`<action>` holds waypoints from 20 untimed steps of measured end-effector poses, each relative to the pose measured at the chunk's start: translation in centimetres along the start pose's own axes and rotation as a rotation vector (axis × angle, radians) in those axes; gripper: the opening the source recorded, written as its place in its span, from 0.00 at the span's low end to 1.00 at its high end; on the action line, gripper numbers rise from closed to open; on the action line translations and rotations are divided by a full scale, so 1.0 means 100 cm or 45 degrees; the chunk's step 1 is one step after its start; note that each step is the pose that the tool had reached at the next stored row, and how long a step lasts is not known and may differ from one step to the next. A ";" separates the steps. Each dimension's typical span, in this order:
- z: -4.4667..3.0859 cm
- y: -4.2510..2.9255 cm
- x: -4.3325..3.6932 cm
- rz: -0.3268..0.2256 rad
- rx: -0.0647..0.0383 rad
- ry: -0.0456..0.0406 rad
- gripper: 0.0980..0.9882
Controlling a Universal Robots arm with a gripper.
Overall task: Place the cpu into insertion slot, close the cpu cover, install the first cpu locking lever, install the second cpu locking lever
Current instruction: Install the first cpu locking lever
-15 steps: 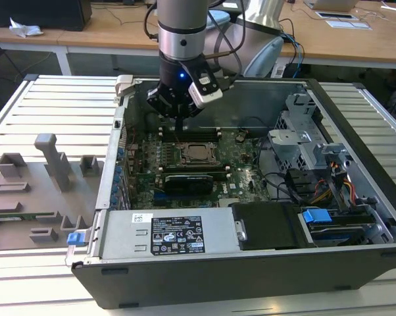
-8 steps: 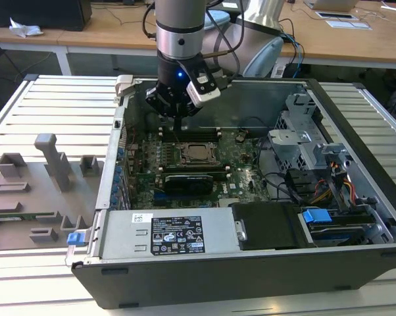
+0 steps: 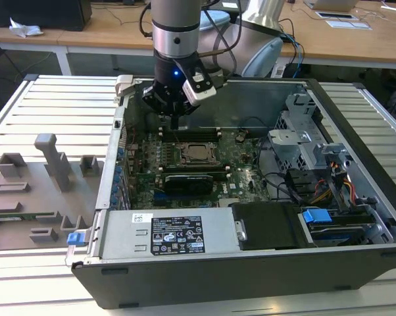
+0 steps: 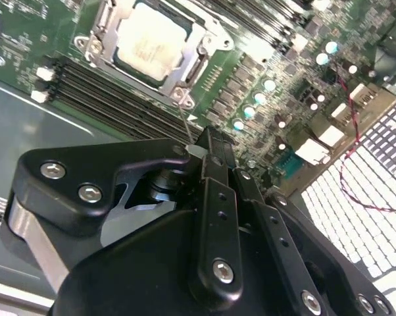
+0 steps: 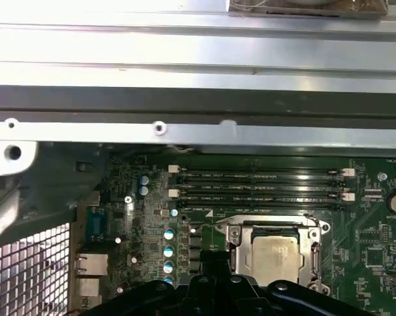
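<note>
The cpu (image 4: 152, 41) (image 5: 275, 253) lies flat in the insertion slot (image 3: 198, 153), its silvery top showing. The cpu cover (image 4: 203, 41) (image 5: 235, 253) lies down around it as a thin metal frame. A thin wire lever (image 4: 185, 124) (image 5: 257, 220) runs along one socket edge. My gripper (image 3: 175, 122) (image 4: 211, 139) hangs just above the board beside the socket, on the memory-slot side, its black fingers (image 4: 214, 197) pressed together and shut on nothing. In the first wrist view the fingertips (image 5: 214, 263) sit close to the socket's corner.
Long black memory slots (image 5: 264, 186) run between the socket and the case wall (image 3: 264, 99). In the exterior view a power supply (image 3: 165, 236) lies near the front, and a drive cage with cables (image 3: 316, 171) stands on that view's right. A grey fixture tray (image 3: 40, 191) sits outside the case on the left.
</note>
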State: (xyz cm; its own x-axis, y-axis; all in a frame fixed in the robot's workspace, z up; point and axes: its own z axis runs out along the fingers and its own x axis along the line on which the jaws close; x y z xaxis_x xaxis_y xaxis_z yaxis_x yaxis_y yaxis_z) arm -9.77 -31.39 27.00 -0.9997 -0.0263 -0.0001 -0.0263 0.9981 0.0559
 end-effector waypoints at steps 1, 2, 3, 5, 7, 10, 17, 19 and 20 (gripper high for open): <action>0.0001 0.0001 0.0049 0.000 0.000 0.000 0.01; 0.0001 0.0002 0.0073 0.000 0.000 0.000 0.01; 0.0001 0.0003 0.0091 0.000 0.000 0.000 0.01; 0.0001 0.0003 0.0124 0.000 0.000 0.000 0.01; 0.0002 0.0005 0.0181 0.000 0.000 0.000 0.01; 0.0002 0.0006 0.0191 0.000 0.000 0.000 0.01; 0.0006 0.0077 0.0193 0.000 0.000 0.000 0.01; 0.0007 0.0079 0.0201 0.000 0.000 0.000 0.01; 0.0008 0.0079 0.0205 0.000 0.000 0.000 0.01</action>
State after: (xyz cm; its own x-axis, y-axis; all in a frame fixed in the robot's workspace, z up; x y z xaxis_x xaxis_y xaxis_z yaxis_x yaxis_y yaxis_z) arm -11.84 -30.65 26.97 -0.9997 -0.0264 -0.0002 -0.0264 0.9981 0.0560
